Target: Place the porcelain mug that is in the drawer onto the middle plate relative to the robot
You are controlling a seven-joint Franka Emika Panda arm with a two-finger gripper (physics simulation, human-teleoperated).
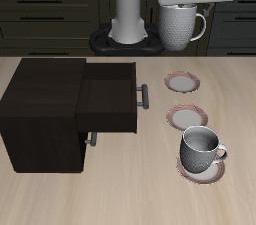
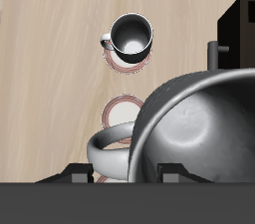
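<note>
My gripper (image 1: 188,5) is shut on the rim of the porcelain mug (image 1: 180,26) and holds it upright, high above the table's back near the robot base (image 1: 125,37). In the wrist view the mug (image 2: 194,133) fills the lower right of the picture, dark inside, with its loop handle to one side. The dark drawer (image 1: 110,94) stands pulled open and looks empty. Three saucers lie in a row beside it. The middle plate (image 1: 187,117) is bare; in the wrist view the middle plate (image 2: 117,112) is partly hidden by the held mug.
A squatter grey mug (image 1: 201,149) stands on the saucer (image 1: 207,172) nearest the table's front edge; it also shows in the wrist view (image 2: 130,36). The farthest saucer (image 1: 182,82) is bare. The low dark cabinet (image 1: 40,114) sits beside the drawer, whose bar handle (image 1: 144,96) juts toward the saucers.
</note>
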